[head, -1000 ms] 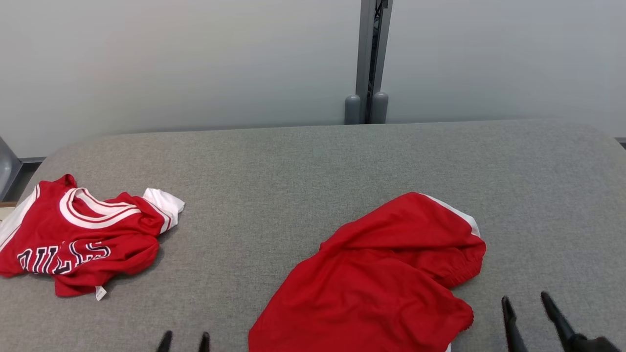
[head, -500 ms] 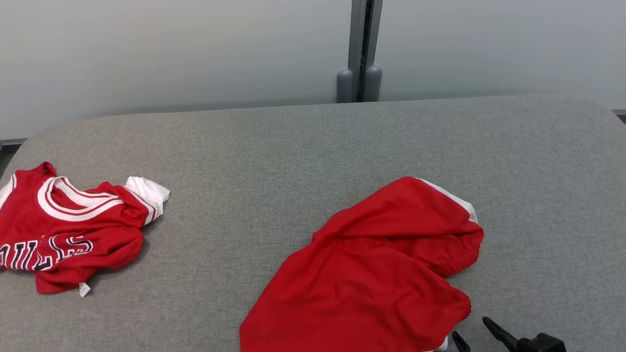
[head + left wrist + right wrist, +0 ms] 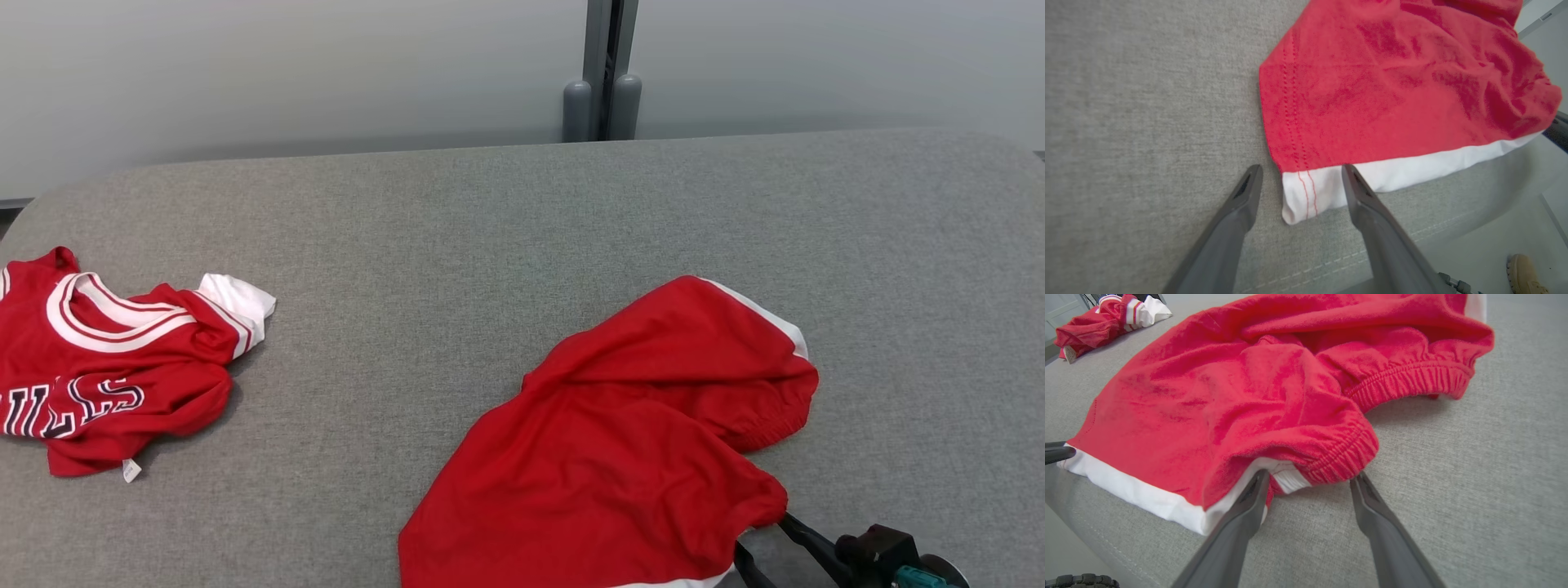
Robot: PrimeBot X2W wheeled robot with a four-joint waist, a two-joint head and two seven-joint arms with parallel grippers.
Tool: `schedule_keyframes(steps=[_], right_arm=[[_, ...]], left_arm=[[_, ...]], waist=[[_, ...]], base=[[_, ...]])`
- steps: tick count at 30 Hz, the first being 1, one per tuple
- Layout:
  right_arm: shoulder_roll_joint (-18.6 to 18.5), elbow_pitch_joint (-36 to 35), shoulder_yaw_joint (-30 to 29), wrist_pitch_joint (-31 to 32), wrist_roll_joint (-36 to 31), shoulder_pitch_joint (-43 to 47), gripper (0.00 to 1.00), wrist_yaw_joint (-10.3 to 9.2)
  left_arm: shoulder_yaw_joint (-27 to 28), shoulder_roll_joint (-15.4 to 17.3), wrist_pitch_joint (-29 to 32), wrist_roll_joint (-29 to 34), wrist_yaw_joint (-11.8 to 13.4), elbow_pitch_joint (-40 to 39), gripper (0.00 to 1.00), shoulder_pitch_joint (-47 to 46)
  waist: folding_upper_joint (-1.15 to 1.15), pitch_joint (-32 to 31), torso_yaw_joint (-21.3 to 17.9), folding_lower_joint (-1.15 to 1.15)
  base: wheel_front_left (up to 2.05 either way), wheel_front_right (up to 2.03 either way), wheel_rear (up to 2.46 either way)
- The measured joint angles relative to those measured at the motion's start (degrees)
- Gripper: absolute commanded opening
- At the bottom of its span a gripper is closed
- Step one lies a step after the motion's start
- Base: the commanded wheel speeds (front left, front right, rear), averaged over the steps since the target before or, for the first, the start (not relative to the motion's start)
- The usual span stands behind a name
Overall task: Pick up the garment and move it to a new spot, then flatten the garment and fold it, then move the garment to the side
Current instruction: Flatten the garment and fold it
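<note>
The left gripper (image 3: 1300, 169) is seen spread wide in its own wrist view. Its two dark fingers are set to either side of the white-hemmed corner of the red shorts (image 3: 629, 457), and nothing is pinched. The right-hand finger is laid across the edge of the white band, while the other is parked on bare grey cloth just beside the corner.

Over at the far left of the head view, the garment (image 3: 106, 367) is found crumpled in a heap on the grey padded table (image 3: 490, 245), and it is cut off by the picture's left edge. Its striped white neck trim is turned upward and one white sleeve is flung out to the right. Part of the black lettering is shown upright, with a small white tag at the lower hem. It is kept well apart from the shorts, with open table between them.

The shorts are spread loosely at the centre-right, near the table's front edge. White trim is shown along the top-right side and the gathered elastic waist is bunched toward the right. A grey post (image 3: 602, 73) is seen behind the table, between pale wall panels.

At the lower right, the right gripper (image 3: 1310, 475) is held open as well, low on the table. The waistband bunch is straddled, with one fingertip tucked under the cloth's edge and the other beside the elastic. In the left wrist view a tan shoe (image 3: 1527, 273) is glimpsed on the floor.
</note>
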Motion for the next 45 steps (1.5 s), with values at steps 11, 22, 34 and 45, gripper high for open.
schedule_keyframes(steps=[11,22,34,45], right_arm=[[-0.5,-0.6,3.2,0.0,2.9,-1.6,0.97,0.00],[-1.8,-4.8,2.3,0.0,3.9,-1.5,0.00,0.00],[-12.2,-14.2,-0.8,0.0,12.0,7.2,0.00,0.00],[-25.0,-30.2,-3.8,5.7,25.9,10.5,0.00,0.00]], left_arm=[[-1.4,-0.4,-1.3,-1.7,-0.1,2.7,1.00,-2.0],[-4.2,-0.1,-1.4,-4.7,0.0,4.9,0.00,-3.7],[-2.5,2.5,1.7,-12.2,0.1,-3.2,0.00,-0.3],[-0.1,4.6,7.3,-15.4,3.6,-26.8,0.00,1.5]], waist=[[0.00,1.6,0.5,0.00],[0.00,2.2,0.4,0.00],[0.00,1.7,-2.0,0.00],[0.00,3.4,-5.2,0.00]], base=[[0.00,0.00,0.00],[0.00,0.00,0.00],[0.00,0.00,0.00],[0.00,0.00,0.00]])
